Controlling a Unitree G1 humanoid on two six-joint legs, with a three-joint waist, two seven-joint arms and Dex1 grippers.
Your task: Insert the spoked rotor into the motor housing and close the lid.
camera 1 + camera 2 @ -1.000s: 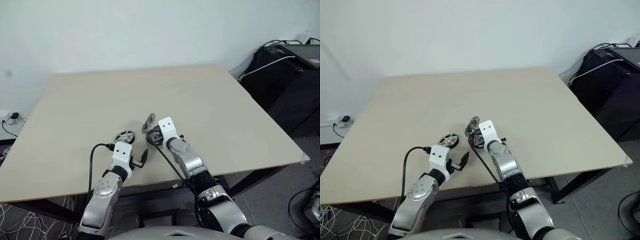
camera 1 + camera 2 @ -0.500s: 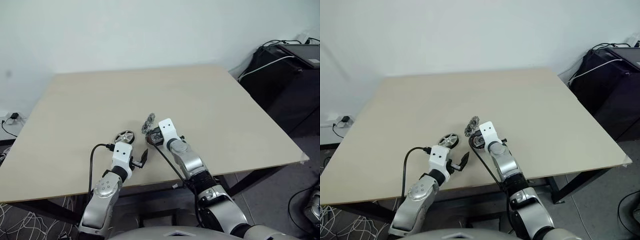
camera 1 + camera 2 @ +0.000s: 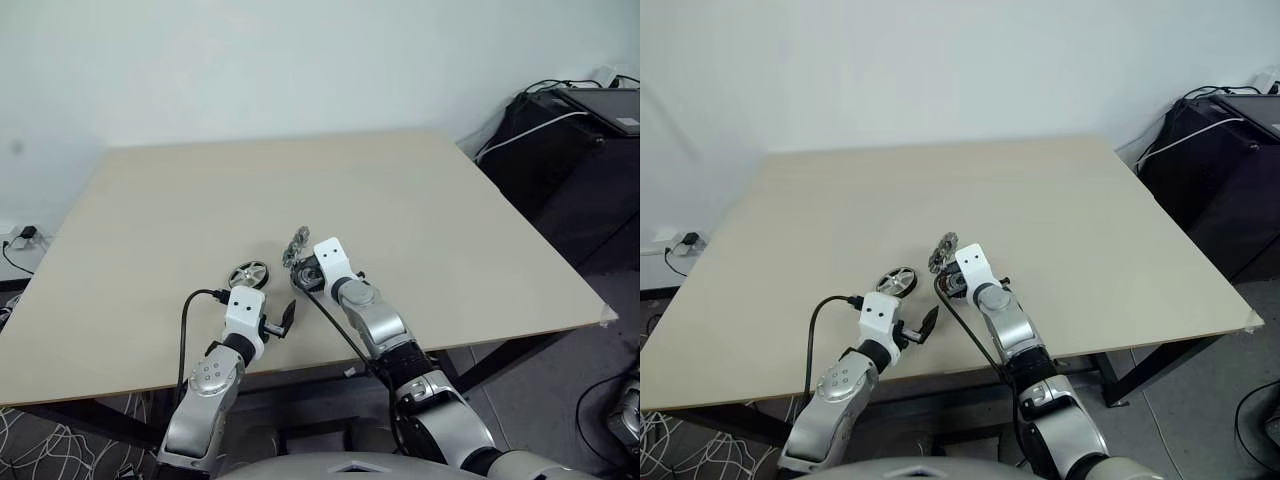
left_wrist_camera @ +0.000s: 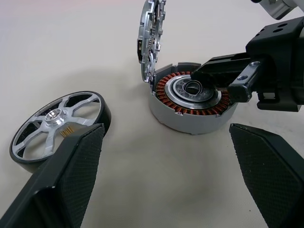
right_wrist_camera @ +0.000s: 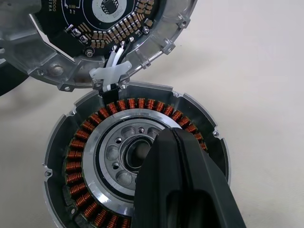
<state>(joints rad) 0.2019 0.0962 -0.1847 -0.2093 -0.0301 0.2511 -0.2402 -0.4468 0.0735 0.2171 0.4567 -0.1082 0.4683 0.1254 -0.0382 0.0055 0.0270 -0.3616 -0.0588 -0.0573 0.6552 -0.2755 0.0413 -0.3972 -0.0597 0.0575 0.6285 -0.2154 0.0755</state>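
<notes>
The motor housing (image 4: 192, 102) is a shallow round grey shell lying flat on the table (image 3: 420, 200). It contains a ring of copper-brown windings around a silver centre with a dark bore. The lid (image 4: 151, 33) stands on edge at the housing rim, joined to it by white wires at a white clip. Its inner face carries a dark circuit board with rows of small components. Printed characters run along the board's edge in the right wrist view, but they are too cut off to read.

The spoked rotor (image 4: 57, 124) has a dark rim, silver spokes and a silver hub. It lies flat on the table, apart from the housing, directly ahead of one finger of the left gripper (image 4: 166, 185).

The left gripper's fingers (image 4: 71, 175) are spread wide and hold nothing. The housing lies ahead of the gap between them, and the rotor is nearer than the housing.

The right gripper (image 5: 178, 156) has its fingers pressed together. The tips rest over the silver centre of the housing, at the edge of the bore, inside the ring of windings. They pinch nothing. The lid stands just beyond the tips.
</notes>
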